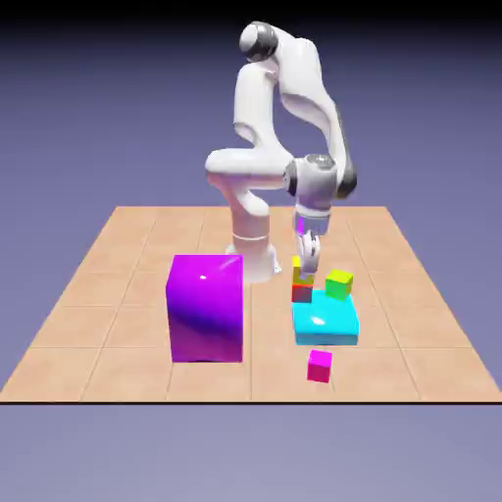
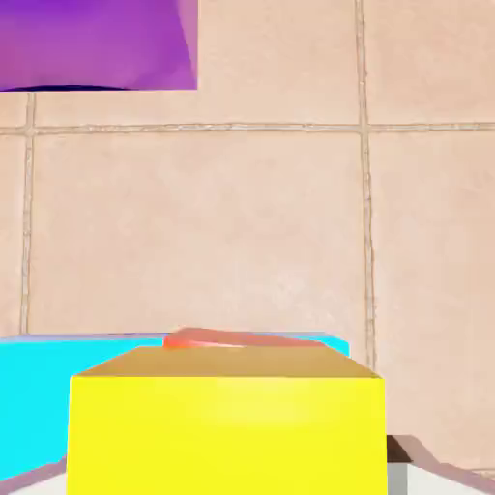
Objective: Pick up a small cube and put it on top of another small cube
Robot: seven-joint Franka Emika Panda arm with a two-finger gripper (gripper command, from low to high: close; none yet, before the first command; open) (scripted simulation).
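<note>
1. Nearest me in the exterior view, a small magenta cube (image 1: 320, 367); the big purple block (image 1: 207, 309) stands farther to the exterior view's left.
2. Next, a flat cyan block (image 1: 326, 321); a lime-green cube (image 1: 338, 284) shows by its far edge.
3. Beyond, the red cube (image 1: 302, 293); the yellow cube (image 1: 297, 270) sits upright on it, no one side longer; in the hand view its front edge runs straight across, the red one peeking out slightly skewed.
4. The gripper (image 1: 309, 273) is open around the yellow cube, a finger either side, gripping nothing.
</note>
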